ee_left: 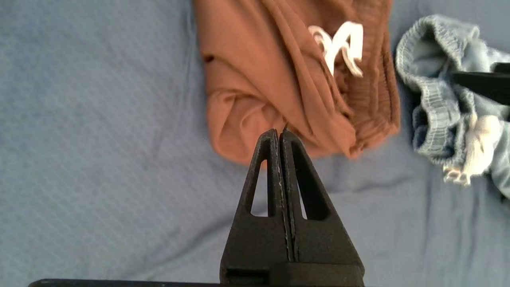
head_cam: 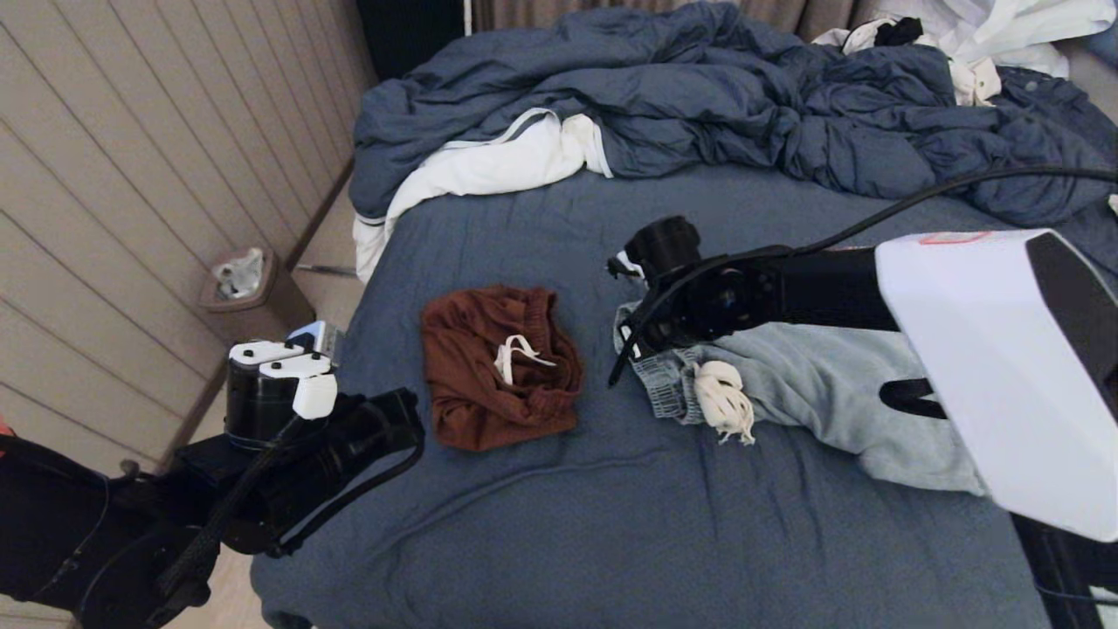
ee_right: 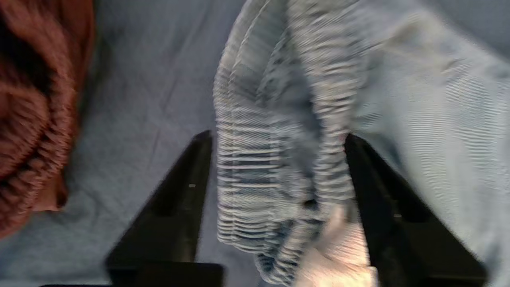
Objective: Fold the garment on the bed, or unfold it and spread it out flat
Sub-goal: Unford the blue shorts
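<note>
On the bed point(head_cam: 611, 507), my right claw point(ee_right: 279, 139) straddles the blue shorts' point(head_cam: 830, 393) waistband, fingers spread. My left claw point(ee_left: 279, 133), pressed together, hangs beside the brown shorts point(head_cam: 498, 367).

The bed point(head_cam: 611, 515) carries rust shorts point(head_cam: 498, 367), pale-blue shorts point(head_cam: 821, 393) and a rumpled duvet point(head_cam: 699, 96).

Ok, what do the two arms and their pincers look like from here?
Left arm: black, white-capped joint, black cable. Right arm: black links, large white shell with a red outlined mark, black cable. Left pincer and right pincer: matte black fingers, triangular cut-outs on the left.
</note>
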Controlling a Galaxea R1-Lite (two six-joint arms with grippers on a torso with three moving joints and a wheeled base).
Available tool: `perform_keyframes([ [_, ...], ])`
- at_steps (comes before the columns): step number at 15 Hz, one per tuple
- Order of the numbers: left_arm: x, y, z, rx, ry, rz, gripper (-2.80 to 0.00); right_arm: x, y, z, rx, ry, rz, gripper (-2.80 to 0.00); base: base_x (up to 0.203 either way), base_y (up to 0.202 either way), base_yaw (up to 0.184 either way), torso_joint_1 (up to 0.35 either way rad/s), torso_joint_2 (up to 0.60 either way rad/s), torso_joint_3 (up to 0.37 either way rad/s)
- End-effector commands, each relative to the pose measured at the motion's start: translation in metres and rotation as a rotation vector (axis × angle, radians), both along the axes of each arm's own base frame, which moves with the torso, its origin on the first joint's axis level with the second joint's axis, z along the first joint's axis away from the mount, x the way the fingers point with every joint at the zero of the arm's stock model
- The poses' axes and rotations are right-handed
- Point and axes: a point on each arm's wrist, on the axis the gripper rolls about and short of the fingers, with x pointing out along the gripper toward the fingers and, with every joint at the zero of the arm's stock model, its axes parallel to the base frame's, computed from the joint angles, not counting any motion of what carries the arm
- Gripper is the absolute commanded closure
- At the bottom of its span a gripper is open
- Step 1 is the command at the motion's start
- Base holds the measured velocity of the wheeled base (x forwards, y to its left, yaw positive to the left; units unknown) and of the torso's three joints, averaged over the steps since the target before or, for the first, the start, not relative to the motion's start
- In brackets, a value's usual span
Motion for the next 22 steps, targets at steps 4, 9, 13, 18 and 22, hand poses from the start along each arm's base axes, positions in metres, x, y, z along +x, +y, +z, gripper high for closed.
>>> perform_keyframes([
  [4, -0.002, 0.001, -0.004, 0.002, 0.011, 0.0, 0.0, 0.011, 0.008, -0.043, -0.076, 0.074, -0.015, -2.8, 0.0, 0.0, 0.0, 0.0, 0.0, 0.0],
  [9, 0.0, -0.001, -0.013, 0.013, 0.039, -0.007, 0.0, 0.013, -0.003, -0.032, -0.143, 0.038, -0.057, -2.8, 0.0, 0.0, 0.0, 0.0, 0.0, 0.0],
  [13, 0.0, -0.001, -0.014, 0.013, 0.043, -0.008, 0.0, 0.005, -0.003, -0.012, -0.157, -0.003, -0.055, -2.8, 0.0, 0.0, 0.0, 0.0, 0.0, 0.0],
  [18, -0.003, -0.006, -0.021, 0.027, 0.068, -0.025, 0.0, 0.0, -0.006, -0.015, -0.187, 0.022, -0.053, -2.8, 0.0, 0.0, 0.0, 0.0, 0.0, 0.0],
  [22, -0.006, -0.009, -0.024, 0.03, 0.076, -0.039, 0.0, 0.004, -0.007, -0.034, -0.206, 0.064, -0.056, -2.8, 0.0, 0.0, 0.0, 0.0, 0.0, 0.0],
])
